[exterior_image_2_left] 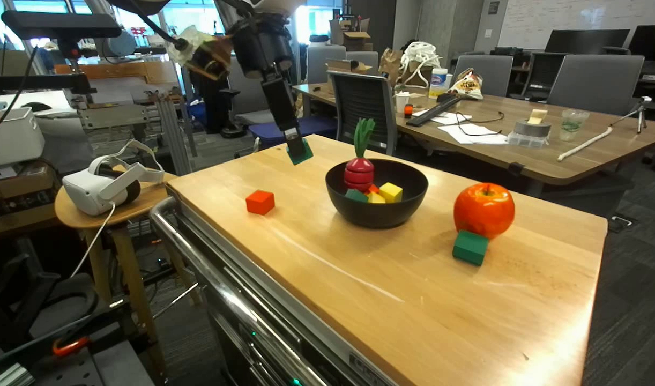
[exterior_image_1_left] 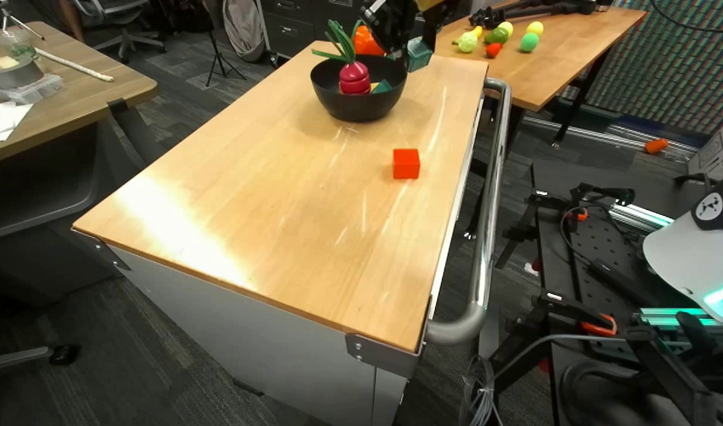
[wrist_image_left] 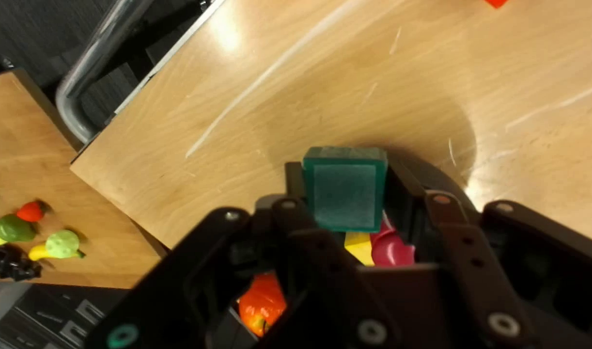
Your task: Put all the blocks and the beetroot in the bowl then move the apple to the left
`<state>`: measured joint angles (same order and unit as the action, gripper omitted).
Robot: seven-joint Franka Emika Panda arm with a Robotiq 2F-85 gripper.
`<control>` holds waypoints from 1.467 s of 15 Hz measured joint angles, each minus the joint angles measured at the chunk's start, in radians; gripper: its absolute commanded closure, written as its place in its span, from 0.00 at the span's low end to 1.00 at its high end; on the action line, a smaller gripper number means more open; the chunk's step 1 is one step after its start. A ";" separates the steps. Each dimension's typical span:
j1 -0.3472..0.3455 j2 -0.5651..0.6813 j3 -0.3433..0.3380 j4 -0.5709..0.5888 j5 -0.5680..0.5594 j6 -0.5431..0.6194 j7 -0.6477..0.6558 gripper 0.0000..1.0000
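Note:
My gripper [wrist_image_left: 345,186] is shut on a green block [wrist_image_left: 347,196], held in the air beside the bowl, with a finger on either side of it. The black bowl [exterior_image_2_left: 378,215] holds the beetroot [exterior_image_2_left: 358,172], leaves up, along with yellow blocks [exterior_image_2_left: 390,192], a green block [exterior_image_2_left: 356,195] and a bit of red-orange [exterior_image_2_left: 372,188]. On the wooden top, a red-orange block [exterior_image_2_left: 260,202] lies alone, also visible in an exterior view [exterior_image_1_left: 406,164]. Across the bowl from it sits the apple [exterior_image_2_left: 484,208], another green block [exterior_image_2_left: 470,248] leaning or resting close against it.
A metal rail [exterior_image_1_left: 491,207] runs along one long edge of the cart top. Past its end, a second wooden table [exterior_image_1_left: 551,59] carries several toy fruits [exterior_image_1_left: 495,35]. A white headset [exterior_image_2_left: 113,179] rests on a stool near the rail side.

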<state>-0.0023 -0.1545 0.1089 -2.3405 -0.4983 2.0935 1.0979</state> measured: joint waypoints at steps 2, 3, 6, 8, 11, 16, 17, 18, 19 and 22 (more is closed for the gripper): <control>-0.009 0.036 0.000 0.032 -0.025 0.002 0.111 0.82; -0.010 0.063 0.000 0.050 -0.053 0.005 0.175 0.82; -0.009 0.170 -0.004 0.121 -0.175 0.009 0.383 0.82; -0.005 0.235 -0.017 0.169 -0.245 0.003 0.505 0.72; 0.010 0.299 -0.046 0.223 -0.314 -0.034 0.660 0.25; 0.052 0.311 -0.059 0.259 -0.308 -0.249 0.839 0.00; 0.067 0.300 -0.055 0.259 -0.292 -0.326 0.841 0.00; 0.086 0.282 -0.048 0.255 -0.283 -0.403 0.811 0.00; 0.103 0.256 -0.032 0.246 -0.281 -0.448 0.762 0.00; 0.149 0.134 0.025 0.178 -0.282 -0.473 0.646 0.01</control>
<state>0.1463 -0.0202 0.1341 -2.1625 -0.7800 1.6208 1.7443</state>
